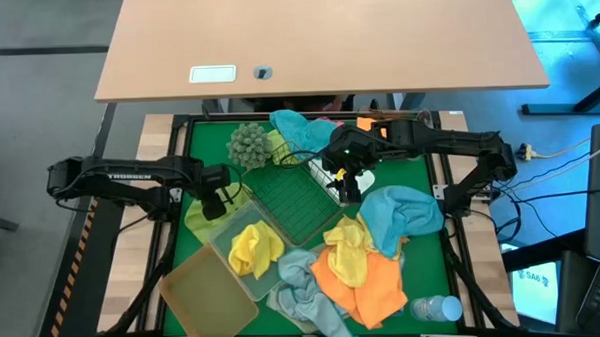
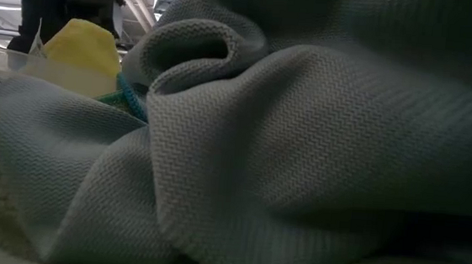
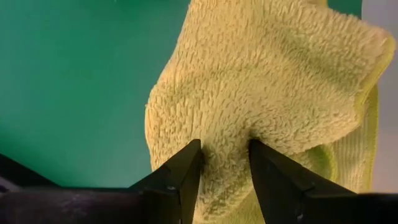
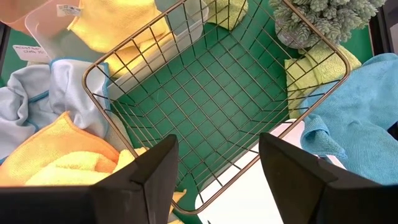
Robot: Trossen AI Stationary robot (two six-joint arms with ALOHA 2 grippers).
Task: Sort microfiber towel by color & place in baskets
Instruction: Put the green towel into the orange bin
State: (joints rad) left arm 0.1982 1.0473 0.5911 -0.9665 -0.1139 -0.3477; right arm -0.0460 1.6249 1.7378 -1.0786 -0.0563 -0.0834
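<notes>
Left gripper (image 3: 224, 168) pinches a lime-green towel (image 3: 273, 87) near the mat's left edge. Right gripper (image 4: 217, 168) hangs partly open, empty, above the empty wire basket (image 4: 205, 93). One yellow towel (image 1: 255, 245) binned; most still heaped unsorted.

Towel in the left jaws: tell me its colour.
Pale lime-yellow; the towel shows best in the left wrist view, pinched by the left gripper.

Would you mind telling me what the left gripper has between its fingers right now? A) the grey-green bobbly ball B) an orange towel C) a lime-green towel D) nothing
C: in the left wrist view the left gripper has its two fingers pinched into a fold of the fuzzy lime-green towel above the green mat.
</notes>
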